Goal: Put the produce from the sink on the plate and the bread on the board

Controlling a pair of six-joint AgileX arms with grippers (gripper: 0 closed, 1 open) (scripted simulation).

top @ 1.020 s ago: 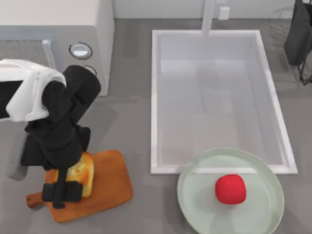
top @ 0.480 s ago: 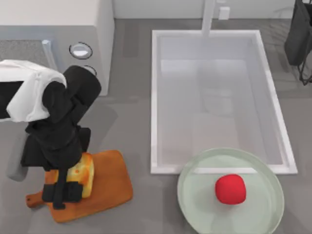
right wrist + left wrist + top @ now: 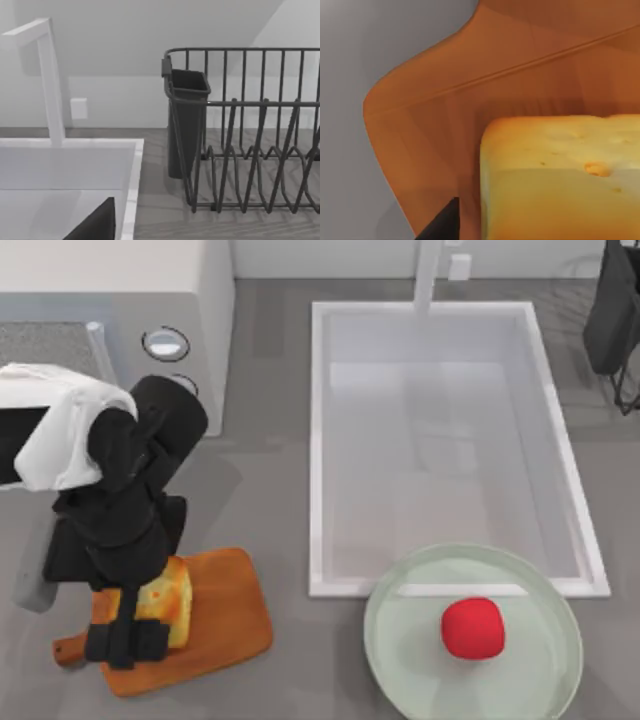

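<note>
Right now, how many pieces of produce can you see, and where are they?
1. A single red fruit lies on the green plate, toward its middle, at the table's lower right. The sink basin holds none that I can see.

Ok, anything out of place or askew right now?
Nothing stands out. The red fruit lies on the plate, the bread sits upright on the board under the left gripper.

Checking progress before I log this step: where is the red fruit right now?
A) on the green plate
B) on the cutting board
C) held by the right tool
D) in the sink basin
A: the red fruit lies inside the rim of the pale green plate, in front of the sink.
</note>
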